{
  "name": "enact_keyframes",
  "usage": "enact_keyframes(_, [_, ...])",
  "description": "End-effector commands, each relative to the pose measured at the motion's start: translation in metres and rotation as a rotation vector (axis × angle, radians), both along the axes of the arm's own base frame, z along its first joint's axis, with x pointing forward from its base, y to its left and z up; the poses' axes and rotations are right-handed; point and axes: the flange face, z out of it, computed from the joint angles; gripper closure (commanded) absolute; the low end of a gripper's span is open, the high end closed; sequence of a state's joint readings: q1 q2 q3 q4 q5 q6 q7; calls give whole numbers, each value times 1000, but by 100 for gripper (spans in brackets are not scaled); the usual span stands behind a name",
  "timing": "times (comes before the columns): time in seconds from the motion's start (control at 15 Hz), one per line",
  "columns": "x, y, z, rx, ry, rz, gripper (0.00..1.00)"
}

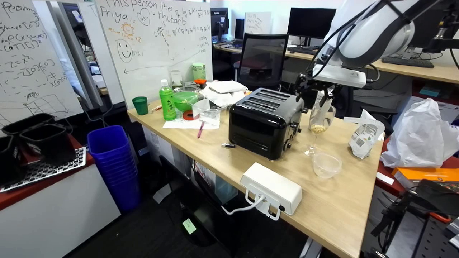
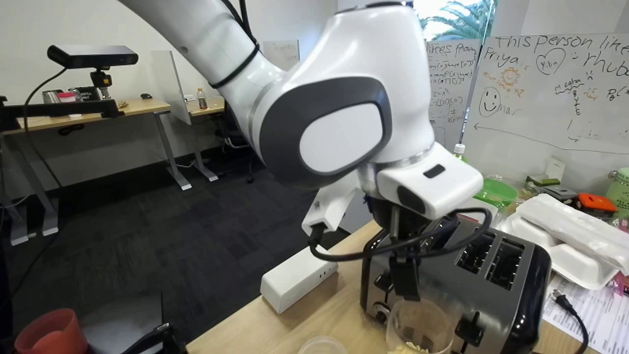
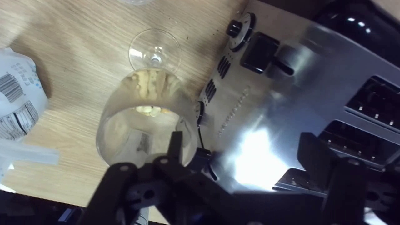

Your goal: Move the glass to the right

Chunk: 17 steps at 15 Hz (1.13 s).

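Note:
The glass (image 1: 324, 116) is a clear stemmed wine glass with pale yellowish pieces in its bowl. It stands upright on the table beside the black toaster (image 1: 258, 125). Its bowl also shows in an exterior view (image 2: 418, 327), where its stem and base are out of frame, and in the wrist view (image 3: 150, 93). My gripper (image 3: 242, 147) is open and empty, with its fingers wide apart. In the wrist view one finger overlaps the glass's mouth and the other is over the toaster. I cannot tell whether the near finger touches the rim.
The toaster fills the right of the wrist view (image 3: 250, 103). A stemless clear plastic cup (image 1: 327, 165) stands close to the glass's base. A crumpled printed bag (image 1: 366, 138) lies near the table edge. A white box (image 1: 271, 186) with a cable sits at the front edge.

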<state>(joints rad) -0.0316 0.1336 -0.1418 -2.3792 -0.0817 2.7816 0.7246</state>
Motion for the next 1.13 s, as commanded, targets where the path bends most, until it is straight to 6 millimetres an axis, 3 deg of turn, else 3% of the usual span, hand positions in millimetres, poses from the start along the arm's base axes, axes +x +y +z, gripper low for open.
enact_keyframes(0.0, [-19,15,31,-4,-64,48,0])
enact_keyframes(0.27, [-38,48,60,7,-134,161,0])
enact_keyframes(0.47, [-55,88,68,17,-168,320,0])
enact_keyframes(0.53, [-43,80,67,18,-141,253,0])
enact_keyframes(0.67, [-51,93,68,25,-148,303,0])
enact_keyframes(1.07, [-52,89,69,18,-151,312,0])
